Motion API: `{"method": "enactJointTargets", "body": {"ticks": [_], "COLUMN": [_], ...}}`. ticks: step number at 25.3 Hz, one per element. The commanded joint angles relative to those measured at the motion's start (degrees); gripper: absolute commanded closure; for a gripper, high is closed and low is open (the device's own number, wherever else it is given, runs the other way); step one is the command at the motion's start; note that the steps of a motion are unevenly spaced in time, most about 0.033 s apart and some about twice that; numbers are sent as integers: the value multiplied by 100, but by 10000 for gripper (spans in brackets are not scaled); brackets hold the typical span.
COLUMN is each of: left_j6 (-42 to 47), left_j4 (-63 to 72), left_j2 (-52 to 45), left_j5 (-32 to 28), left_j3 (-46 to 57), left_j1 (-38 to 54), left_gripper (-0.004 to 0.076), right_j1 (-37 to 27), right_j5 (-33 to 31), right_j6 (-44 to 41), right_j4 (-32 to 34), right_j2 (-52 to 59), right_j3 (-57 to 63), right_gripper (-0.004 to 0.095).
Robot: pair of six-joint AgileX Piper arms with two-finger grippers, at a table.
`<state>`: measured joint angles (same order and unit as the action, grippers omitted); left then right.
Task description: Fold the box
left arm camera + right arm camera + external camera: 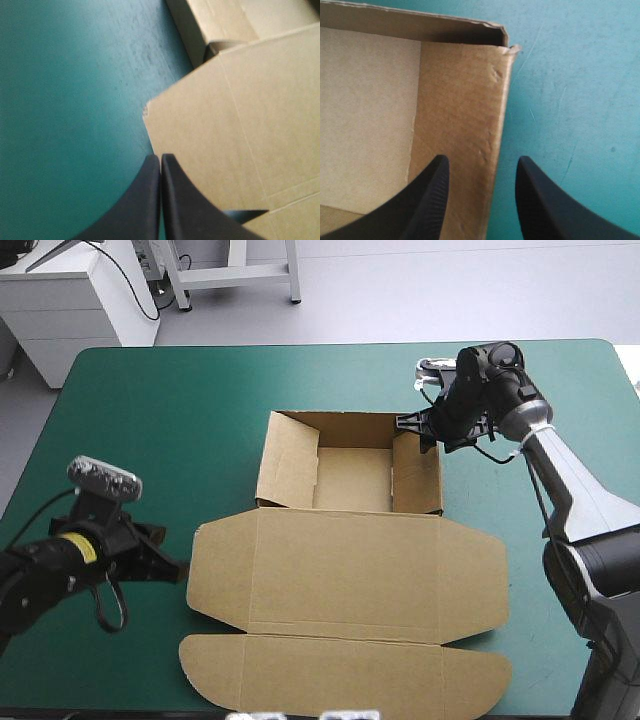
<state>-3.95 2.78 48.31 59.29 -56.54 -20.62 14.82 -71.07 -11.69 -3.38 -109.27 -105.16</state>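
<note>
**A:** Entry: position of the box [350, 570]?

**B:** Centre of the high view, on the teal-green cover [150, 410]. The tray [352, 480] sits upper centre with its walls raised. The lid [350, 555] lies flat below it and runs to a rounded front flap [340, 672] at lower centre.

**A:** Grippers?

**B:** The left gripper [180, 568] is at lower left, its black fingers pressed together into one point. In its wrist view the point sits at the lid's side edge. No board shows between the fingers, and I cannot tell whether they touch the edge. The right gripper [422, 425] is at upper right with its fingers spread. In its wrist view they straddle the tray's right wall [465, 100] near the far corner, one finger inside the tray and one outside over the cover. It is not clamped.

**A:** Handling estimate?

**B:** This is a judgement only. It is thin brown board, so it is light and likely to slide on the cover if pushed from one side. It is stiff across each panel and bends readily only at the scored creases. The wall face shows small dents, so a hard pinch will mark it. The raised walls may spring outward unless tucked.

**A:** Where to grip?

**B:** On an edge, never a flat face. The right wall's top rim is already between the right fingers, and holding it would brace the tray. The lid's side edge is the place for the left gripper to slip under and lift, hinging the lid on the crease at the tray's near wall. The risk is that the whole sheet shifts instead of folding.
</note>
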Motion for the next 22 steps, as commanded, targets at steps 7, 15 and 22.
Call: {"method": "enactJointTargets", "body": {"ticks": [7,15,22], "left_j6": [94,94,94], "left_j4": [215,316,316], "left_j2": [-1574,-2152,-2153], "left_j5": [-880,-829,-687], "left_j3": [1965,2555,2687], "left_j1": [12,12,12], "left_gripper": [732,732,732], "right_j1": [-2,-2,-842], "right_j5": [-60,-60,-60], "right_j6": [60,151,125], "right_j4": [-226,-144,274], "right_j2": [-227,-226,115], "right_j3": [-121,-121,-380], "right_gripper": [550,923,926]}}
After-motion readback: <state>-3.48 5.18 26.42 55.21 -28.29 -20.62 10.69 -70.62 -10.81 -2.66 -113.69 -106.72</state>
